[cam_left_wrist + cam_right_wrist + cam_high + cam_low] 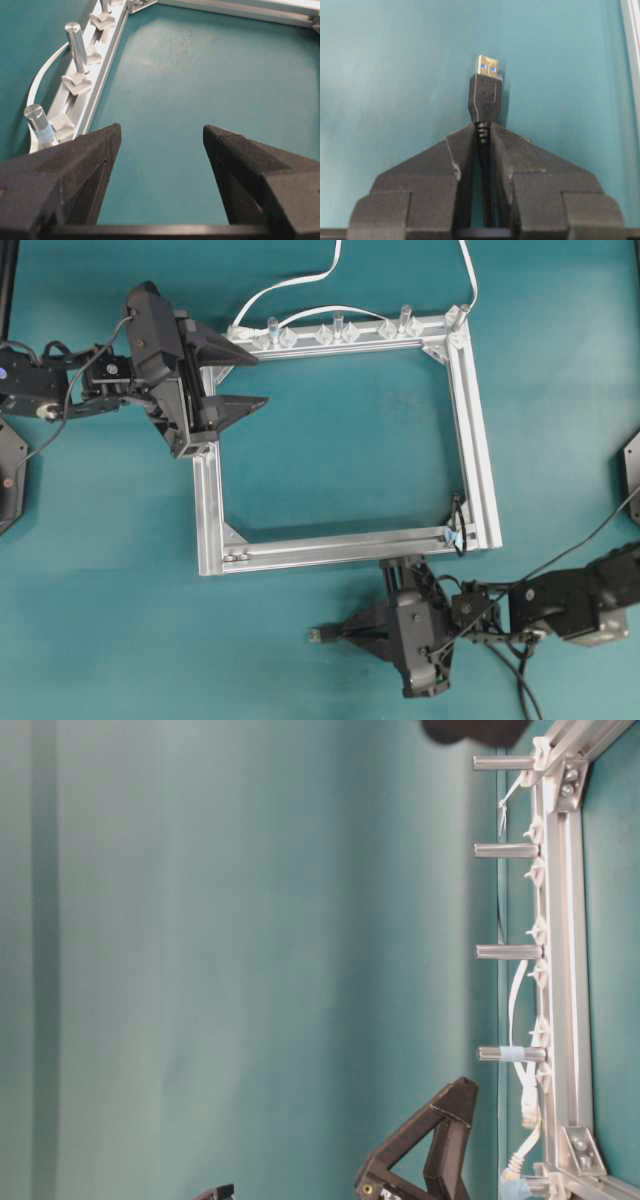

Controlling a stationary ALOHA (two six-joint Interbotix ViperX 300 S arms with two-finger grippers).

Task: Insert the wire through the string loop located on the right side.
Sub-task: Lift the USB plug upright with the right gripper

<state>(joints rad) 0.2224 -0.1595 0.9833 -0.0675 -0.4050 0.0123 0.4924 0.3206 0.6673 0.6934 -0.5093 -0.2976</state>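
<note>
From overhead we see our right gripper (340, 633) clamped on the wire (318, 635) just behind its plug, near the frame (480, 440); the loop (456, 525) stands at the frame's near right corner, well apart. Our left gripper (243, 380) hovers with fingers apart over the far left corner, out of the way. The left wrist view confirms wide fingers (90, 150). The right wrist view shows the plug (485, 90) jutting free, ready for threading.

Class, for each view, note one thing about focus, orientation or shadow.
Right wrist: USB plug fairly sharp, soft shadow to its right. Left wrist: near tool soft-edged. Table-level: picture turned sideways, aluminium frame running vertically. Overhead: even light, no glare.
</note>
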